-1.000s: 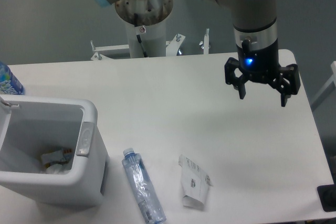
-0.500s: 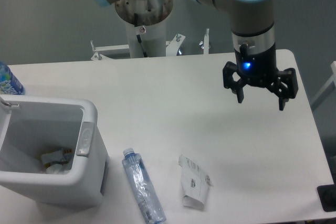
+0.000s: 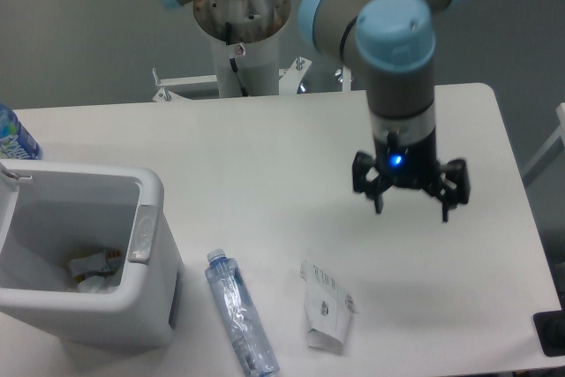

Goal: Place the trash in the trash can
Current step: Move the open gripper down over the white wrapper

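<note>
Flat on the table near the front edge lies a crushed clear plastic bottle (image 3: 240, 313) with a blue cap. Right of it lies a crumpled white printed wrapper (image 3: 324, 305). The white trash can (image 3: 150, 258) stands at the front left, grey handle on its right side, with some scraps inside. My gripper (image 3: 411, 207) hangs open and empty above the table, up and to the right of the wrapper, fingers pointing down.
An uncrushed bottle with a blue-and-white label (image 3: 13, 136) peeks in at the left edge behind the bin. The arm's base column (image 3: 240, 37) rises behind the table. A dark object (image 3: 552, 333) sits at the front right corner.
The gripper has moved down and to the left, closer to the wrapper, staying open. Bottle, wrapper and bin have not moved.
</note>
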